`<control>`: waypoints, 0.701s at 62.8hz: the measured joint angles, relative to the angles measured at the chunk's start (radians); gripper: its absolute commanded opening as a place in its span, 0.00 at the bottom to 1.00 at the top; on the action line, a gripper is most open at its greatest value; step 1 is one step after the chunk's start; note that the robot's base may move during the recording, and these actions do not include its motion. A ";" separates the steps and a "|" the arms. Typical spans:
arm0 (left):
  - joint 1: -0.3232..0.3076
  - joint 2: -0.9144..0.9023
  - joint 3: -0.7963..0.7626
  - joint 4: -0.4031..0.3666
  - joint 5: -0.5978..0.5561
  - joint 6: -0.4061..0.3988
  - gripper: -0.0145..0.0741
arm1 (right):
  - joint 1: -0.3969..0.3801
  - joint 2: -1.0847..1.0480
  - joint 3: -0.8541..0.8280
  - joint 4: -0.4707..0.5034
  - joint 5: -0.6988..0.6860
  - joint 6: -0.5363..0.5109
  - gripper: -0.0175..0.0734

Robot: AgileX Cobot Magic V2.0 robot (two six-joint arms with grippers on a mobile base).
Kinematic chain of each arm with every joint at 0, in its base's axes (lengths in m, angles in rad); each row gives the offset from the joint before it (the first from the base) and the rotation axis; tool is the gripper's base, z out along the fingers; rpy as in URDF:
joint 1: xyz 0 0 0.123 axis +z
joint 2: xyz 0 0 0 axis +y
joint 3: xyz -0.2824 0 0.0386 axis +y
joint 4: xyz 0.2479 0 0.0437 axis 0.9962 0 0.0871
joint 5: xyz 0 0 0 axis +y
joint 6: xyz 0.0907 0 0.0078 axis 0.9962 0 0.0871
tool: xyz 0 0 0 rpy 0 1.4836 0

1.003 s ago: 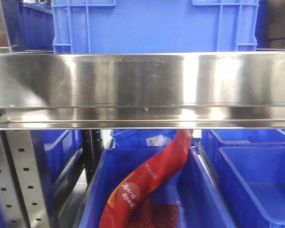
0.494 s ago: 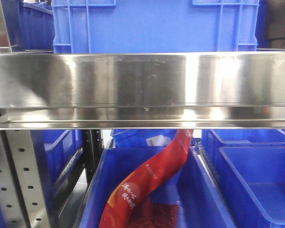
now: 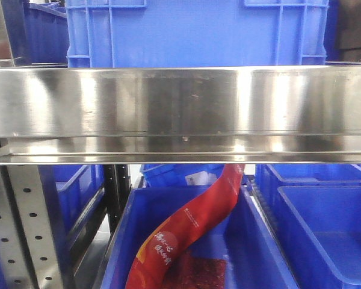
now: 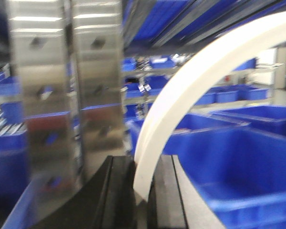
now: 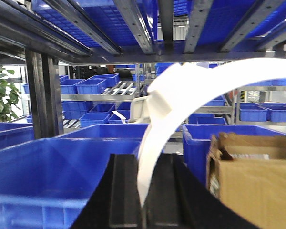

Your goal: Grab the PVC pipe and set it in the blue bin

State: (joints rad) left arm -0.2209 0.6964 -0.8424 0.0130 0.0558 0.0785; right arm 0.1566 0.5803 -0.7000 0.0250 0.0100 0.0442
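Observation:
The PVC pipe is not in any view. My left gripper (image 4: 142,160) shows only in the left wrist view. Its black fingers (image 4: 118,191) stand close together, with the lower end of a flat curved white strip (image 4: 190,86) in the narrow gap. My right gripper (image 5: 144,157) shows only in the right wrist view. Its black fingers (image 5: 126,191) are together, with the end of a like white strip (image 5: 181,95) at the seam. Neither holds a pipe. A large blue bin (image 5: 52,167) lies just ahead and left of the right gripper.
A steel shelf edge (image 3: 180,108) fills the front view, with a blue crate (image 3: 198,30) on it. Below is a blue bin (image 3: 123,241) with a red bag (image 3: 192,223). A cardboard box (image 5: 252,181) is right of the right gripper. A steel upright (image 4: 62,95) stands close to the left gripper.

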 measured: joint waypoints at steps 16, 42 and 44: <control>-0.167 0.246 -0.178 -0.013 0.000 0.000 0.04 | 0.125 0.244 -0.168 -0.002 -0.002 0.000 0.01; -0.249 0.663 -0.554 -0.165 0.099 0.000 0.04 | 0.312 0.606 -0.414 -0.002 0.000 0.000 0.01; -0.249 0.696 -0.586 -0.170 0.101 0.000 0.04 | 0.323 0.637 -0.436 -0.002 0.000 0.000 0.01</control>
State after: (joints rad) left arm -0.4695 1.3920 -1.4279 -0.1569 0.1569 0.0785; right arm 0.4795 1.2170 -1.1359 0.0235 0.0102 0.0442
